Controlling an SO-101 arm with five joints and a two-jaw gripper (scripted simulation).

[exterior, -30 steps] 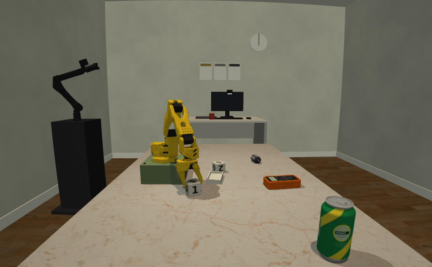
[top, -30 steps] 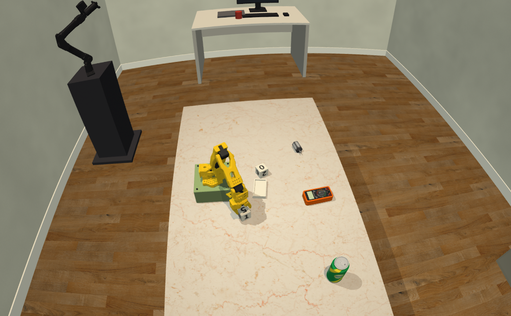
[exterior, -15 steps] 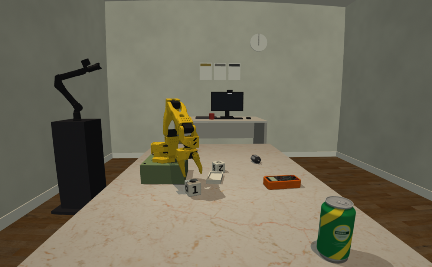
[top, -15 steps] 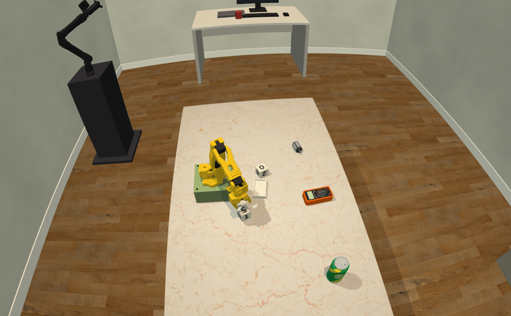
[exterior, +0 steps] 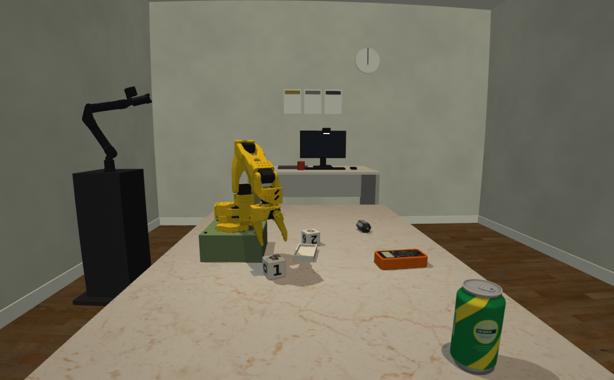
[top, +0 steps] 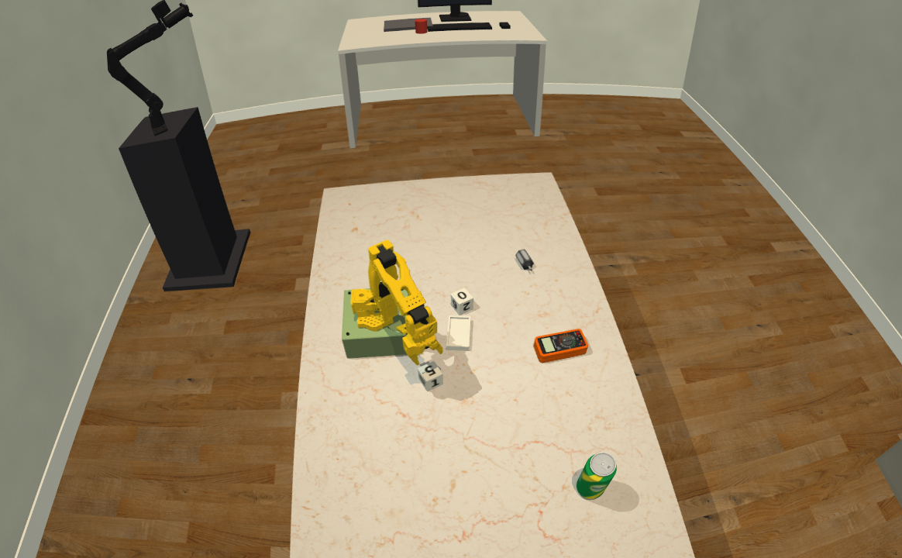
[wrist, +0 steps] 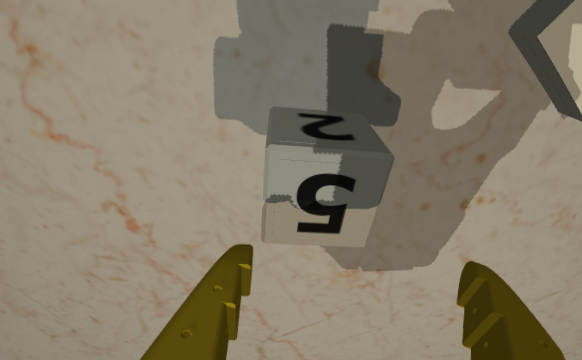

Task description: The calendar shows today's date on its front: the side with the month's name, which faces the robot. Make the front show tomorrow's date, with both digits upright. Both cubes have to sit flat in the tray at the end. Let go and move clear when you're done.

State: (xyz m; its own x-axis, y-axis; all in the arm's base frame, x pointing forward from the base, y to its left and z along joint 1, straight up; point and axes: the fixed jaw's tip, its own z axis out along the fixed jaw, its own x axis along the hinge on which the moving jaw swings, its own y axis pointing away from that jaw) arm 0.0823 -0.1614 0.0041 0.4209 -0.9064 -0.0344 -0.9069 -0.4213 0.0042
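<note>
Both number cubes sit outside the tray, one just below the spread pincer

On the veined pale table (top: 482, 423) (exterior: 299, 325) (wrist: 71, 200), the yellow arm (top: 397, 280) (exterior: 252, 162) rises from a green block (top: 371, 346) (exterior: 231, 248) left of centre in the top and exterior views. Its upper part arches over and slopes down to the right, with the wrist bent so the pincer (top: 428, 356) (exterior: 274, 241) (wrist: 357, 254) points downward. The two fingers stand spread, with nothing between them.

The shallow white tray (top: 459, 332) (exterior: 305, 250) (wrist: 546, 70) lies near the middle of the top view, right of the pincer; only its corner shows at the upper right of the wrist view.

The nearer white cube (top: 430, 375) (exterior: 274, 267) (wrist: 321, 190) rests flat on the table, apart from the fingertips and partly shaded. Black digits mark it: 5 on top, an upright 1 facing the exterior view. In the wrist view, 5 and 2 appear upside down, above the gap between the fingertips.

The farther white cube (top: 462, 301) (exterior: 310, 237) sits just beyond the tray, 0 on top, an upside-down 2 on its front in the exterior view.
</note>
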